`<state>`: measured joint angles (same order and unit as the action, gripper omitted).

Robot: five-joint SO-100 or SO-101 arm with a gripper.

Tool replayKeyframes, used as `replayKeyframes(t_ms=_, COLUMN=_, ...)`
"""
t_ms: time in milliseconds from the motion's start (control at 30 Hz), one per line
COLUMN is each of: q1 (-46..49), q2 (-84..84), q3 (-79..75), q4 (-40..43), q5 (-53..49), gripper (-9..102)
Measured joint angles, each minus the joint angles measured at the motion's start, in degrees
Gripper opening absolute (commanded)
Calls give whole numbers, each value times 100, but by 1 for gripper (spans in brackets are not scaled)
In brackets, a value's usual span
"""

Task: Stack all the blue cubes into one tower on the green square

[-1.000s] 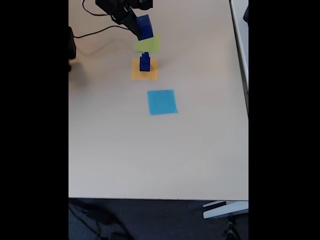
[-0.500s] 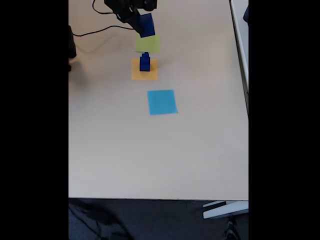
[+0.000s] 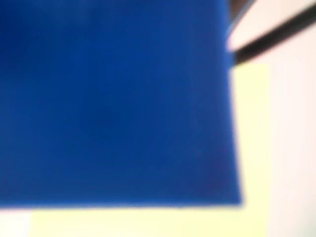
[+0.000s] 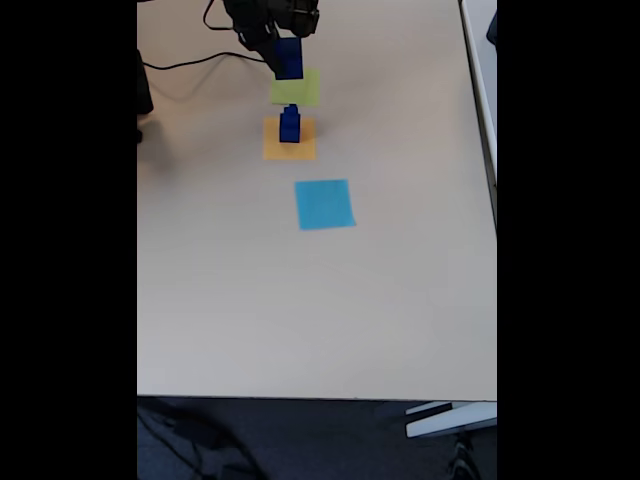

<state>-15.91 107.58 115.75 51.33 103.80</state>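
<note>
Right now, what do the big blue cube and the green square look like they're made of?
Big blue cube: uniform matte blue, sharp edges, likely plastic or painted wood; the blur leaves it open. Green square: probably paper, lying flat, thin and matte on the table.

cubes point(image 4: 289, 124) dk blue | squares: green point(image 4: 297, 90), orange point(image 4: 289, 148), lt blue point(image 4: 324, 204) | table point(image 4: 300, 300) beige

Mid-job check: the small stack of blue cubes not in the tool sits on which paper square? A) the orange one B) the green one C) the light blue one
A: in the fixed view the stacked blue cubes stand on the orange square, between the green square and the light blue square.
</note>
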Motion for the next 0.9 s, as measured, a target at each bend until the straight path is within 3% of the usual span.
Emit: replayKeyframes(t_ms=900, q1=-299, q2=-1890, q3=-1187, q4=-185, q5=404, gripper=0)
